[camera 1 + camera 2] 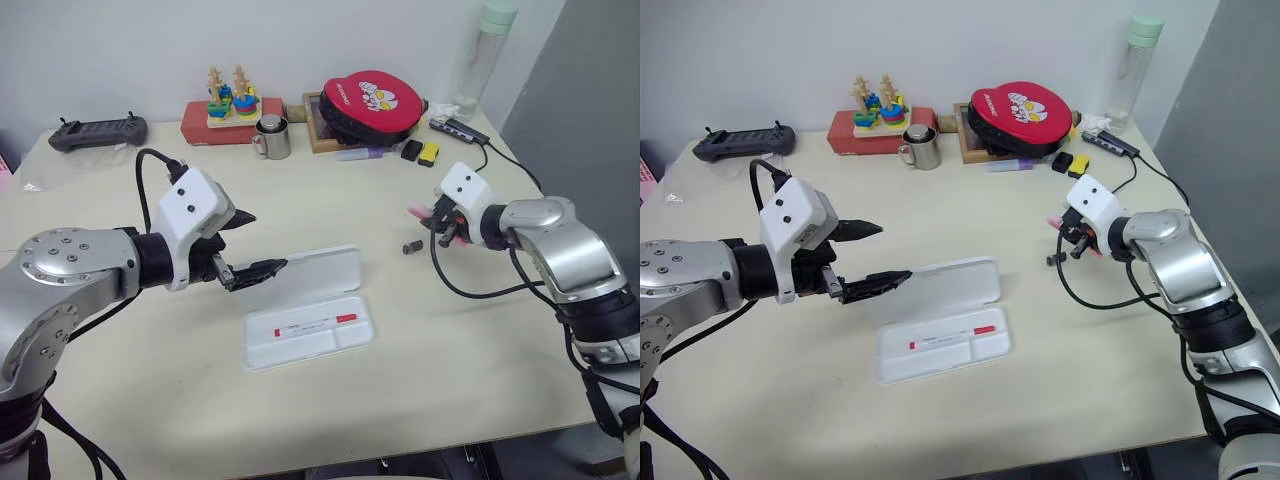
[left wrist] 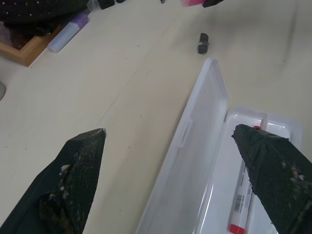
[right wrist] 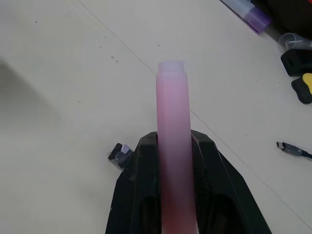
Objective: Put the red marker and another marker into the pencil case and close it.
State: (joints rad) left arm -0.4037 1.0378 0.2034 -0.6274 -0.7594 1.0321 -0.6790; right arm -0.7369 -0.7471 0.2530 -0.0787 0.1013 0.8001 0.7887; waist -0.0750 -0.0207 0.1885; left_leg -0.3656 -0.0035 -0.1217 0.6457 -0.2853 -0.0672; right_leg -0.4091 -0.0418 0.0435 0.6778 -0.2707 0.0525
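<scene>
Clenched on the pink highlighter (image 3: pixel 172 141), my right gripper (image 1: pixel 447 228) holds it above the table (image 1: pixel 150 380), well to the right of the pencil case (image 1: pixel 309 338). From the right wrist camera I see the highlighter's barrel running straight up between the two black fingers (image 3: pixel 141 195), its pale end poking out past them, with a small dark cap-like piece (image 3: pixel 119 154) lying on the table just beside. From the head cameras the highlighter is little more than a pink tip sticking out of the hand.

My left gripper (image 1: pixel 248 245) hangs released, jaws spread wide and holding nothing, just left of the case's raised lid (image 1: pixel 310 270).

Only from the left wrist camera do I get a close look down into the case: the lid stands open at a tilt, and the red marker (image 2: pixel 243 195) rests lengthwise in the tray, red end toward me. Head views confirm the marker lying alone in the open tray.

At the table's far edge, a purple marker (image 1: pixel 362 154) lies beside a round red case (image 1: pixel 372 105).
</scene>
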